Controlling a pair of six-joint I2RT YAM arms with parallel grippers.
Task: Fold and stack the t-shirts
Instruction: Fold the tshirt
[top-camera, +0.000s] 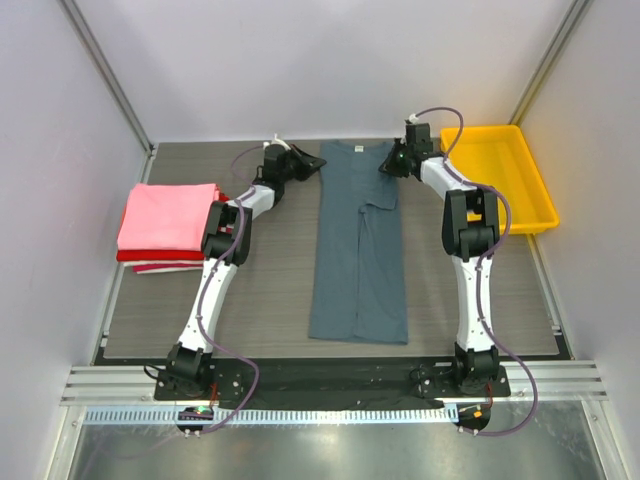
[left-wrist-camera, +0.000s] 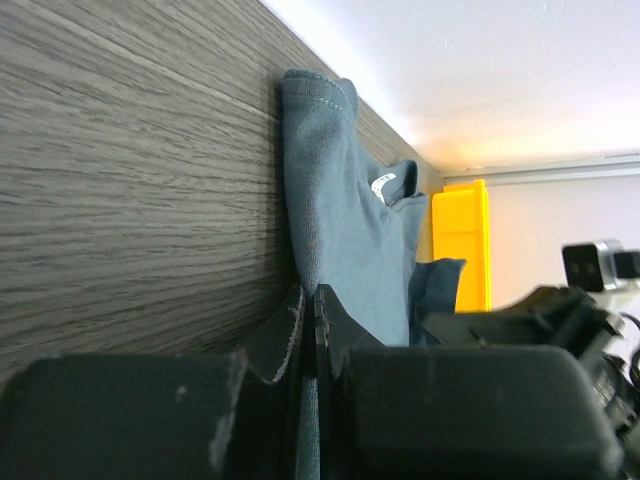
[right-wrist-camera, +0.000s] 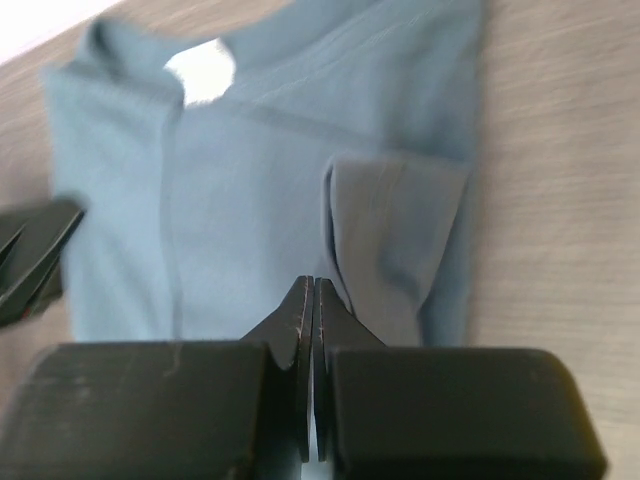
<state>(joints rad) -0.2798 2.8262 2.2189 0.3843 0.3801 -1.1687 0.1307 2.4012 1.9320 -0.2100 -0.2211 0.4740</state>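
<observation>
Your left pincer (left-wrist-camera: 308, 295) pinches blue-grey tee (top-camera: 358, 240); right pincer (right-wrist-camera: 312, 288) pressed together. Tee's length trails behind both, toward bases.

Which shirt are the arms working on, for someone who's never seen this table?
On the wood-grain table, look down the middle. The blue-grey t-shirt lies there as one long strip, sides folded in. Unlike the pink-topped folded stack at left, it is long, single and blue-grey.
</observation>
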